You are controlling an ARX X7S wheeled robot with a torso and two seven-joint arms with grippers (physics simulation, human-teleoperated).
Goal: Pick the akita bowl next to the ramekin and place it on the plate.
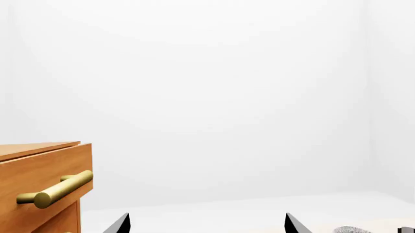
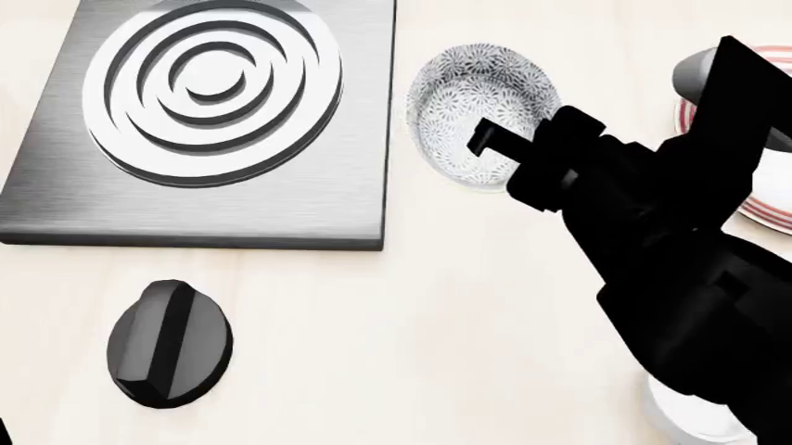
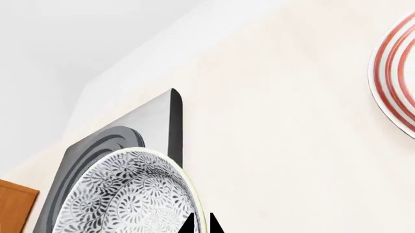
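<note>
The akita bowl (image 2: 477, 93), white with a dense grey-black floral pattern, is just right of the steel burner plate in the head view. My right gripper (image 2: 495, 148) reaches over it, and in the right wrist view the right gripper (image 3: 202, 224) is shut on the akita bowl (image 3: 123, 199), one fingertip on each side of the rim. The plate (image 2: 773, 209) with red rings shows at the right edge, partly behind my arm, and the plate (image 3: 395, 77) lies off to one side of the bowl. The ramekin (image 2: 693, 422) peeks out under my right arm. My left gripper (image 1: 206, 225) stands open with nothing in it.
A square steel burner plate (image 2: 210, 111) with concentric rings lies at the back left, and a black knob (image 2: 167, 343) sits in front of it. A wooden drawer front with a brass handle (image 1: 55, 189) shows in the left wrist view.
</note>
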